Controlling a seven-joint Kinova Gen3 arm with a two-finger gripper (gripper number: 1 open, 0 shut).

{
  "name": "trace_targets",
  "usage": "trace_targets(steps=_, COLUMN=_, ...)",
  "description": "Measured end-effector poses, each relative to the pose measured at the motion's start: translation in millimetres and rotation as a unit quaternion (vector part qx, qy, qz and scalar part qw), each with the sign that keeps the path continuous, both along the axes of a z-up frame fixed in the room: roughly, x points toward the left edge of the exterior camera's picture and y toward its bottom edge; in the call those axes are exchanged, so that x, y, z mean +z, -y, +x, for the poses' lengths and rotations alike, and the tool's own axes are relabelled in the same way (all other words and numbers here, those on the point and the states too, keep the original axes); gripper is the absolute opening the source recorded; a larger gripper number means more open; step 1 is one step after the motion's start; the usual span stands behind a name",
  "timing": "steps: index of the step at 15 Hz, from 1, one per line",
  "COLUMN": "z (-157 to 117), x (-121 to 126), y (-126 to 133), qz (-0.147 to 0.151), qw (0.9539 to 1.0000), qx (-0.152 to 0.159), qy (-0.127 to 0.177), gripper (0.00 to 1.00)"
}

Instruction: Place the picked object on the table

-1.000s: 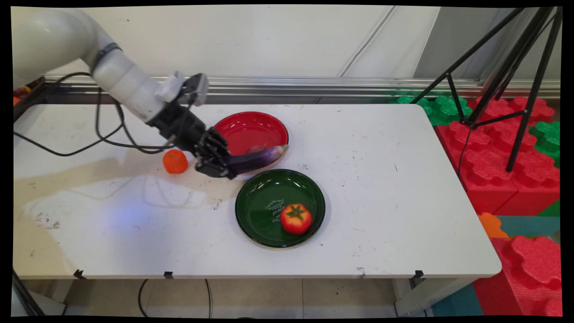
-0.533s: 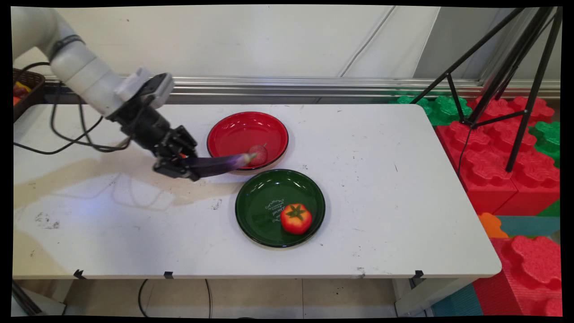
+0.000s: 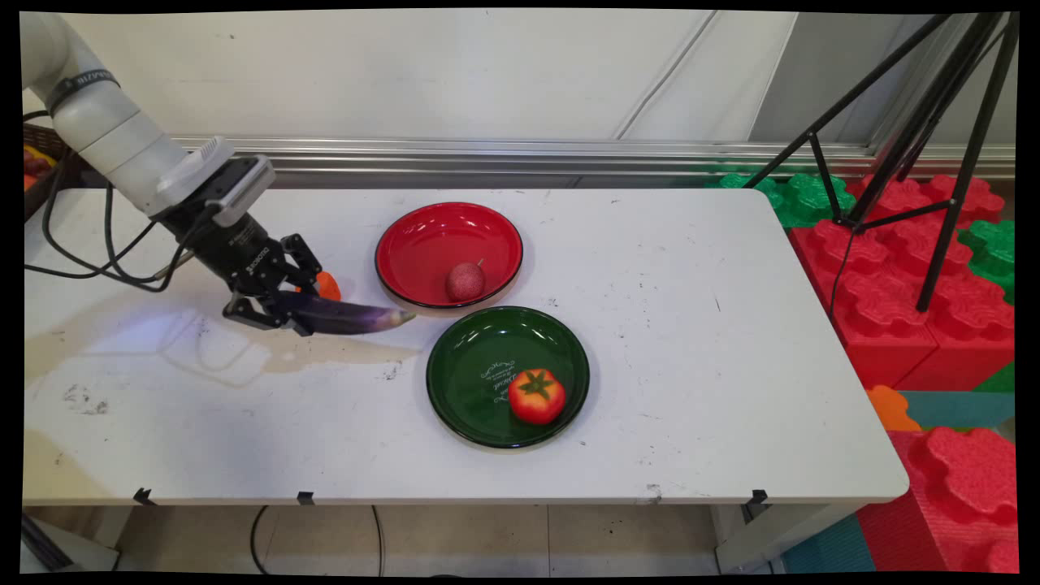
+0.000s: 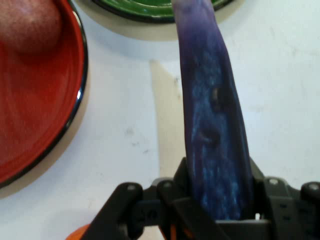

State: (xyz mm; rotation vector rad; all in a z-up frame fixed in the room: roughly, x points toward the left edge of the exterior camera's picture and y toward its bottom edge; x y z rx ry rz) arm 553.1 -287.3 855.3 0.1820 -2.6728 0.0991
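Since a second earlier, the arm had swung from the red plate's near rim toward nine o'clock, carrying the eggplant (image 3: 345, 314) with it, so the small reddish fruit (image 3: 465, 281) on the red plate (image 3: 431, 236) came into plain sight. The pincer (image 3: 272, 302) was clamped on the eggplant's thick end, and the purple body stuck out toward three o'clock, its pale tip ending just short of the gap between the two plates. The eggplant hung above the bench (image 3: 691, 325), with its shadow lying on the white surface below it.

Seen from the hand camera, the eggplant (image 4: 215, 135) rose from between the black fingers (image 4: 182, 212), which pressed on both its sides. The red plate (image 4: 45, 115) lay at nine o'clock of it there with the reddish fruit (image 4: 30, 25) at the upper corner, and the green plate's (image 4: 145, 10) rim showed at twelve o'clock.

An orange thing (image 3: 328, 284) sat on the bench just behind the pincer, mostly hidden by it; a sliver of it (image 4: 82, 232) showed at the hand view's bottom edge. The green plate (image 3: 479, 357) sat at five o'clock of the red plate, nearly touching it, and held a tomato (image 3: 536, 396) on its near right part. Black cables (image 3: 97, 252) hung from the arm over the bench's left end.
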Motion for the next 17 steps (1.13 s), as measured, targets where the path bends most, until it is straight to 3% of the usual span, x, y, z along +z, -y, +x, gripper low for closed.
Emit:
trace_targets(steps=5, z=9.5, x=-18.9, y=3.6, qz=-0.024, qw=0.9966, qx=-0.072, qy=0.031, gripper=0.00)
trace_targets(steps=12, z=8.4, x=-47.2, y=11.6, qz=-0.039, qw=0.9909, qx=-0.117, qy=0.055, gripper=0.00)
trace_targets(steps=13, z=8.2, x=-49.5, y=12.3, qz=-0.039, qw=0.9906, qx=-0.119, qy=0.056, gripper=1.00)
trace_targets(steps=17, z=9.1, x=-54.0, y=15.2, qz=-0.040, qw=0.9912, qx=-0.112, qy=0.058, gripper=1.00)
